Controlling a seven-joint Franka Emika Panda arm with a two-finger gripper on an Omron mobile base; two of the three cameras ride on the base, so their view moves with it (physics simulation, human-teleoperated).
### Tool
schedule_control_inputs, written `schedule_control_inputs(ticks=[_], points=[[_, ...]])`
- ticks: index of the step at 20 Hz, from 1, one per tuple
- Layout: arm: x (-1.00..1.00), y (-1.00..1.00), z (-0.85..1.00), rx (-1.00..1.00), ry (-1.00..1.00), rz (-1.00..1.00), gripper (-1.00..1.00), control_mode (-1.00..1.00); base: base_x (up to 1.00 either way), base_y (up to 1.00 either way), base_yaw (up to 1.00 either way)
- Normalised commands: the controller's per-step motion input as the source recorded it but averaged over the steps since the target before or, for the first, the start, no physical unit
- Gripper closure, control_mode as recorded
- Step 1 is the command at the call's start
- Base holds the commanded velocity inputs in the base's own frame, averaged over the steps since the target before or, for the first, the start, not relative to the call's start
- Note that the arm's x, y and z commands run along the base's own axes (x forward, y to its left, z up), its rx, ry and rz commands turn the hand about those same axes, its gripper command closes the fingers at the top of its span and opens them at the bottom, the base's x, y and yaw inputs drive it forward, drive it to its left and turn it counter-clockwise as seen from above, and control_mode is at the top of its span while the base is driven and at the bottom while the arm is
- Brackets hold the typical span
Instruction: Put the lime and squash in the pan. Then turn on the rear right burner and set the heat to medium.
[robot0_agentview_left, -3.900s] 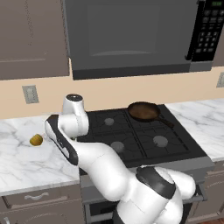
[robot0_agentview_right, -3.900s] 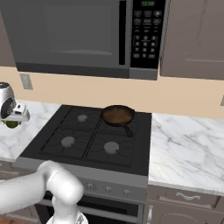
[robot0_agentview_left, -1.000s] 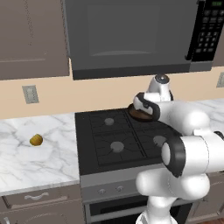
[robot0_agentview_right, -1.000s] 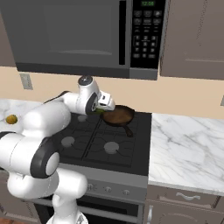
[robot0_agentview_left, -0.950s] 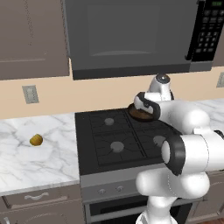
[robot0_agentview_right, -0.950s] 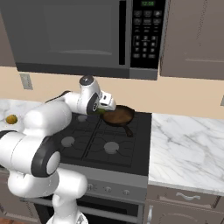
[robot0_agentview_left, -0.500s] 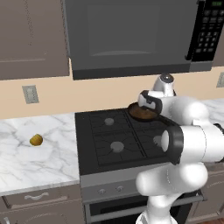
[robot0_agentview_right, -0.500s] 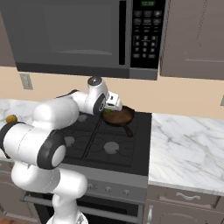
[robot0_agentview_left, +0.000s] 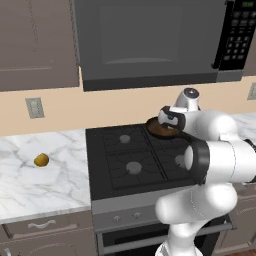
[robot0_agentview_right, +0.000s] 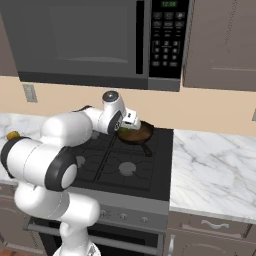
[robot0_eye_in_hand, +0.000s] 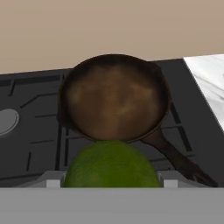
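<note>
Nearest the hand camera: the lime, big and green at the bottom of the hand view, wedged between the gripper fingers — closed onto it from both sides, only their grey tips showing at its flanks. Just beyond, the pan, dark brown and bare inside, sitting on the stove with its long handle running toward the lower right. Lime held above the pan's near rim, not yet inside. From the left base view, gripper poised over the pan at the rear right of the stove. Far off on the marble counter to the left — the squash, lying alone, well apart from the stove.
</note>
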Motion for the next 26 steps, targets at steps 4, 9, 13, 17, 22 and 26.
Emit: schedule_control_inputs(ticks=[4, 9, 13, 17, 22, 26], points=[[0.17, 0.0, -0.26, 0.0, 0.0, 0.0, 1.0, -1.0, 0.0, 0.0, 0.0], [0.28, 0.0, -0.23, 0.0, 0.03, 0.0, 1.0, -1.0, 0.0, 0.0, 0.0], [0.21, -0.01, -0.11, 0.0, 0.01, 0.0, 1.0, -1.0, 0.0, 0.0, 0.0], [0.05, -0.07, -0.07, 0.0, 0.0, 0.0, 1.0, -1.0, 0.0, 0.0, 0.0], [0.26, -0.1, 0.0, 0.0, 0.0, 0.0, 1.0, -1.0, 0.0, 0.0, 0.0], [0.42, -0.06, 0.0, 0.0, 0.0, 0.0, 1.0, -1.0, 0.0, 0.0, 0.0]])
